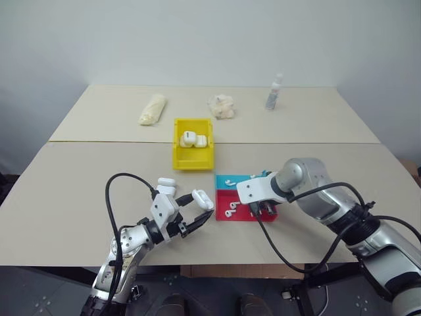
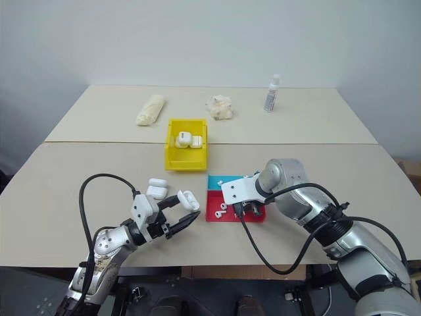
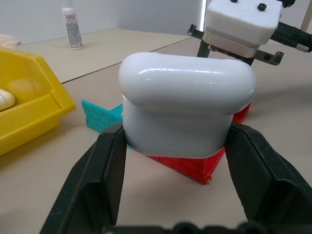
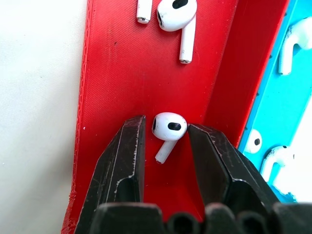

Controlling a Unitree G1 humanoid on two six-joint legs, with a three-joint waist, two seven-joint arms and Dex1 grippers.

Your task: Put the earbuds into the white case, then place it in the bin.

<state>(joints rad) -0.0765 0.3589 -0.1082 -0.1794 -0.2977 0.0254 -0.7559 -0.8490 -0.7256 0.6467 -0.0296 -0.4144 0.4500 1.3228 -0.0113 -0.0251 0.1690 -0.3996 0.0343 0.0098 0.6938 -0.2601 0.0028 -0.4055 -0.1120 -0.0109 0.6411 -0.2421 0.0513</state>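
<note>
On the near table: left gripper point(image 1: 197, 214) holds a white case point(image 1: 202, 199) clear of the tabletop, just left of the red and teal tray point(image 1: 245, 216).
Left grip: black fingers point(image 3: 92, 180) pressed against both sides of the case body; the lid is open.
Right gripper point(image 4: 165, 141): pointed steeply down into the red half of the tray, fingers set on either side of one earbud point(image 4: 167, 130).
Right grip: the finger on the teal side touches the earbud's head; the other is so near that contact cannot be judged, so I would call it closed on the earbud, probably only lightly.
Held earbud: lying on the red floor, stem pointing back toward the wrist, just beside the wall that divides red from teal.
Other earbuds: one whole earbud point(image 4: 176, 19) farther along the red half, a stem end beside it, and several more point(image 4: 291, 46) in the teal half.
Bin point(image 1: 193, 160): yellow, standing beyond the tray on the near table, close to the seam between the two tables, with a few white cases point(image 1: 193, 139) inside.
Spare case: one lying open on the table near the left arm, well apart from the tray.
Far table: a rolled cloth point(image 1: 152, 109), a crumpled wad point(image 1: 222, 106) and a small bottle point(image 1: 273, 93) along the back.
</note>
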